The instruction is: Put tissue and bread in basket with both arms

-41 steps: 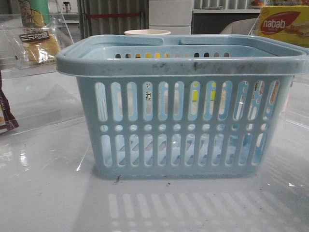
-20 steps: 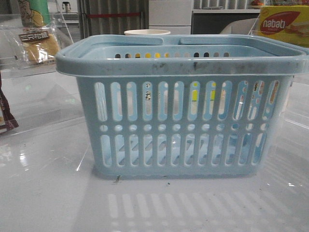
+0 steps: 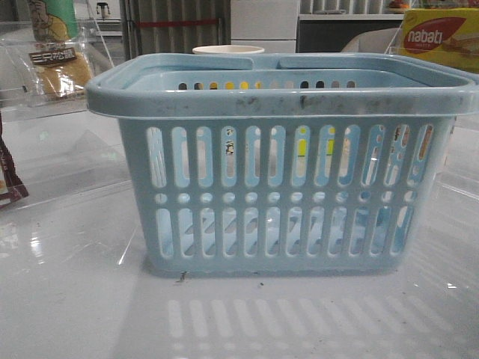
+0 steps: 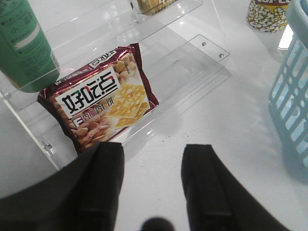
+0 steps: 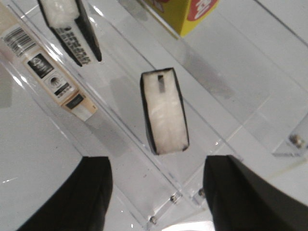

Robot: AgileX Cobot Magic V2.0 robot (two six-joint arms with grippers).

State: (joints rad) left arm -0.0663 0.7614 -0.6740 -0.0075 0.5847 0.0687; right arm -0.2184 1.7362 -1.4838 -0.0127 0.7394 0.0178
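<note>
The light blue basket (image 3: 284, 179) fills the middle of the front view, and its slotted wall (image 4: 291, 110) also shows in the left wrist view. The bread (image 3: 61, 69) stands in its clear bag on a clear shelf at the far left. A small tissue (image 5: 164, 111) pack, black-edged with a white face, lies on a clear acrylic shelf just ahead of my right gripper (image 5: 159, 164), which is open and empty. My left gripper (image 4: 154, 150) is open and empty over the white table, near a dark red cracker packet (image 4: 98, 103). Neither gripper appears in the front view.
A clear acrylic rack (image 4: 192, 53) holds the red packet and a green bottle (image 4: 24, 45). A popcorn cup (image 4: 267, 14) stands beyond it. On the right rack sit a second black pack (image 5: 72, 29), a beige box (image 5: 50, 72) and the yellow nabati box (image 3: 440, 37).
</note>
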